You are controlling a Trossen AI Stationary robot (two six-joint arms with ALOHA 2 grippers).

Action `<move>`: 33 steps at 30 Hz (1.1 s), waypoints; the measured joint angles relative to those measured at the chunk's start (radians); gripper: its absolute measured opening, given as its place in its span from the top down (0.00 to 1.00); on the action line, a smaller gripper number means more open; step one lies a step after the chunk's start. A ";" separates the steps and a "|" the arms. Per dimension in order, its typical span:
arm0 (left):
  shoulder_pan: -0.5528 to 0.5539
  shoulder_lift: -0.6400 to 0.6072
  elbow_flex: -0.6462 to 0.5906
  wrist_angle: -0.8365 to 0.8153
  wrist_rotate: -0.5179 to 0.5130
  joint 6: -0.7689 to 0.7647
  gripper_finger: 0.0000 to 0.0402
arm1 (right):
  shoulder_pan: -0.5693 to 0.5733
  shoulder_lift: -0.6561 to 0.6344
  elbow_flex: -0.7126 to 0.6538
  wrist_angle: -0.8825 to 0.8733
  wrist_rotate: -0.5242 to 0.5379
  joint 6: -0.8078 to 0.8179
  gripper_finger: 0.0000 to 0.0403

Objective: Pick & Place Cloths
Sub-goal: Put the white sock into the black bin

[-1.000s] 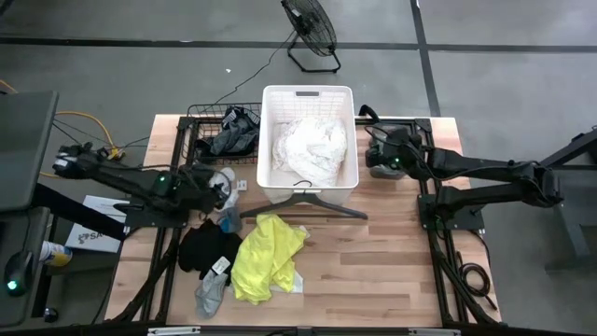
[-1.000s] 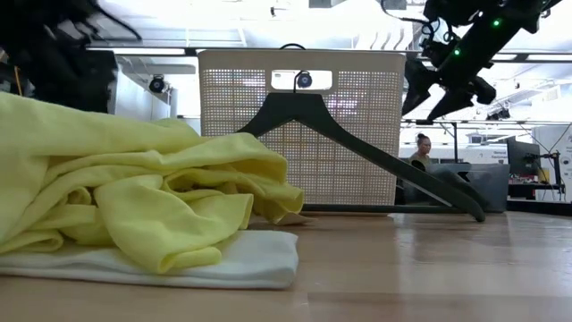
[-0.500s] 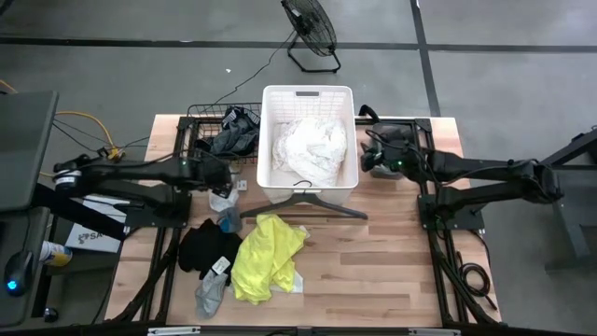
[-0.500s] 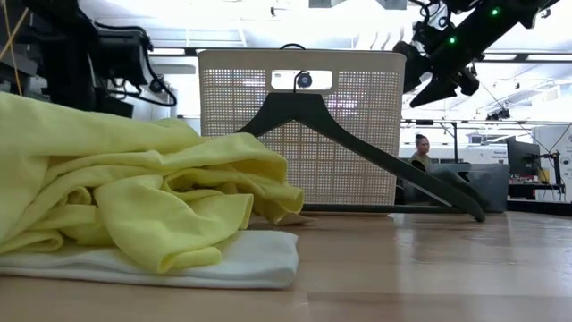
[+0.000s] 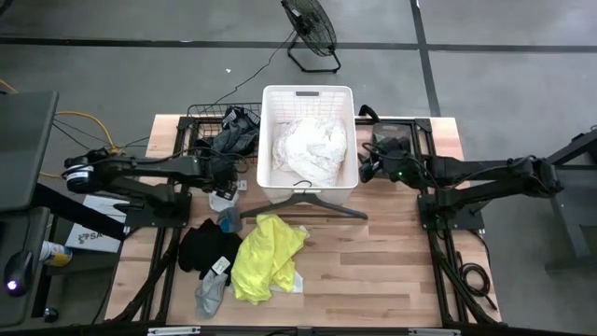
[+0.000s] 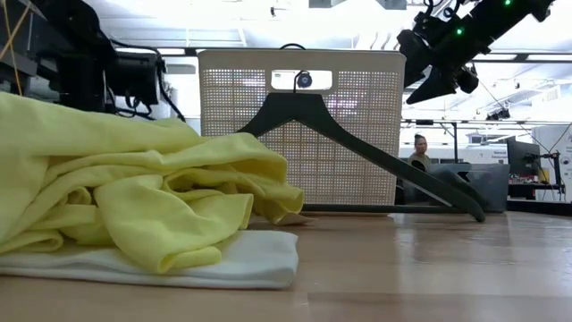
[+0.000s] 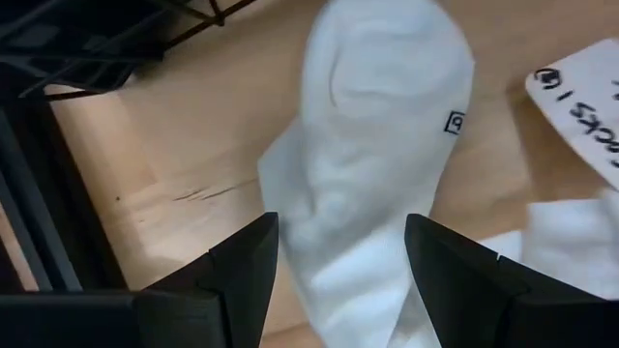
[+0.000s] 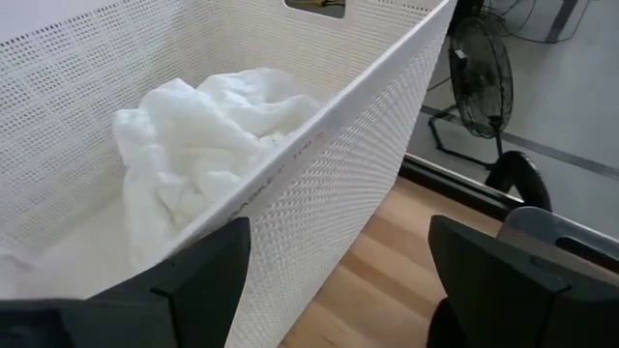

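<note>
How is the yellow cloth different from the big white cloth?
The yellow cloth is bright neon, while the big white cloth is white. The yellow cloth lies out on the wooden table, on top of a flat white piece; the big white cloth sits inside the white basket. The yellow cloth lies crumpled in loose folds; the white one is bunched into a heap. Both are soft and crumpled, and no gripper touches either.

Robotics lab, concrete floor, floor fan [image 5: 311, 30], ceiling strip lights [image 6: 268, 7]

We see a matt perforated plastic basket [image 8: 319, 184] holding crumpled white cloth [image 8: 193, 145]; a soft knit sock [image 7: 368, 184] on smooth wood table [image 7: 193, 174]; a paper tag [image 7: 580, 97].
</note>
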 joint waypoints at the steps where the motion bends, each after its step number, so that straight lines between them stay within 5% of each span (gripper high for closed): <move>1: 0.000 0.012 0.000 0.004 0.002 0.006 0.45 | 0.005 0.000 0.000 0.000 0.001 0.003 0.23; 11: -0.001 0.106 0.005 0.028 0.052 0.043 0.55 | 0.038 0.000 0.000 0.000 0.006 0.029 0.23; 23: -0.001 0.108 0.003 0.042 0.043 0.133 0.97 | 0.089 0.000 0.000 0.002 0.060 0.031 0.23; 33: -0.001 0.058 0.049 0.009 0.027 0.236 0.99 | 0.093 0.000 0.000 0.009 0.060 0.020 0.23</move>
